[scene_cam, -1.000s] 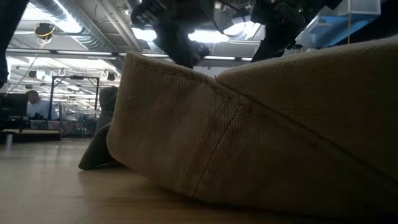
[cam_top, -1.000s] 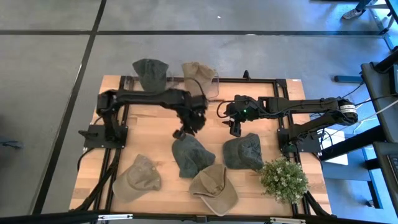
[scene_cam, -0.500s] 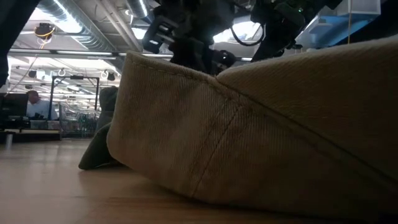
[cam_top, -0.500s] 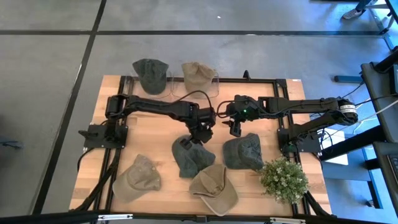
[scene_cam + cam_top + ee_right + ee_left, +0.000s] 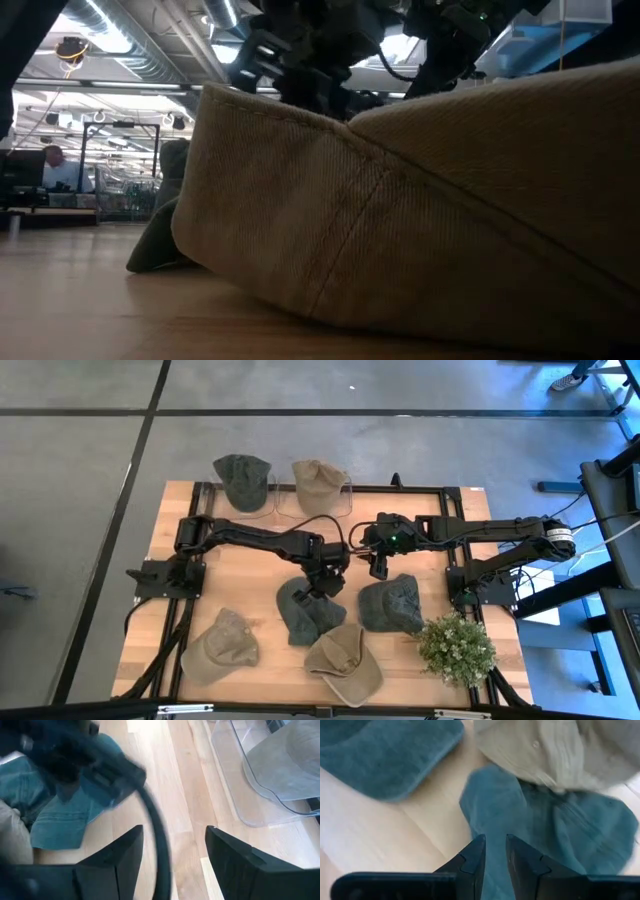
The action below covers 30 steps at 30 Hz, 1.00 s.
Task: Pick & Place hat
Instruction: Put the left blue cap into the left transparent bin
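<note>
Left gripper [image 5: 325, 582] hangs over the middle of the tabletop [image 5: 245, 565], its fingers [image 5: 475, 857] drawn nearly together with only a thin slit between them, poised at the brim of the dark green hat [image 5: 305, 610]. Whether cloth is already pinched in that slit I cannot tell. Coming in at the brim edge makes sense, since it is the thinnest fold to nip. Right gripper [image 5: 378, 565] waits just beside it toward the right edge, fingers about half open, above another green hat [image 5: 392, 603].

From above, the whole layout reads: tan hats near the front edge, two hats at the far edge. The left wrist view alone shows the finger gap and the brim beneath. The low view is mostly blocked by a tan hat [image 5: 420, 210].
</note>
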Available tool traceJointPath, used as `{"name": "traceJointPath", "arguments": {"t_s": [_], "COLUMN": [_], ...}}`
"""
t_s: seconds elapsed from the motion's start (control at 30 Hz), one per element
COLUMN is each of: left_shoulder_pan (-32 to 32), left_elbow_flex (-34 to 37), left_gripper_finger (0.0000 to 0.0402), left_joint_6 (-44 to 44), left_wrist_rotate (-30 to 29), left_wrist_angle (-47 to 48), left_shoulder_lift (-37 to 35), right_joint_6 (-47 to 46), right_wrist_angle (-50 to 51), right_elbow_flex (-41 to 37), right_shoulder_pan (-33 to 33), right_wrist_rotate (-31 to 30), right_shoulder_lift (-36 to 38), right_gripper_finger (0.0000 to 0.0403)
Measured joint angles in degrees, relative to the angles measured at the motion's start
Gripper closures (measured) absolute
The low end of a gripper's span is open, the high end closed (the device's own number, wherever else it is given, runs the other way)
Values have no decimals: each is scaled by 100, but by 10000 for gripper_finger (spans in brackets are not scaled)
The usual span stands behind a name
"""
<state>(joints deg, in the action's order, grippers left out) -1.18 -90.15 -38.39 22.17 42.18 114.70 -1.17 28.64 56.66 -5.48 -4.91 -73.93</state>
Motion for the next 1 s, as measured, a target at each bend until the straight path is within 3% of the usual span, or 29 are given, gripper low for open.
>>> {"name": "traceJointPath", "arguments": {"t_s": [0.53,0.83,1.0], "left_shoulder_pan": [156,163,145], "left_elbow_flex": [-2,-2,-2], "left_gripper_finger": [325,255,236], "left_joint_6": [572,747,980], "left_wrist_rotate": [-44,-52,-52], "left_wrist_angle": [-257,-334,-363], "left_shoulder_lift": [205,205,205], "right_joint_6": [8,13,13], "right_wrist_angle": [49,66,66], "right_elbow_flex": [0,0,0], "right_shoulder_pan": [0,0,0], "right_wrist_rotate": [0,-2,-2], "right_shoulder_lift": [-2,-2,-2], "right_gripper_finger": [187,187,187]}}
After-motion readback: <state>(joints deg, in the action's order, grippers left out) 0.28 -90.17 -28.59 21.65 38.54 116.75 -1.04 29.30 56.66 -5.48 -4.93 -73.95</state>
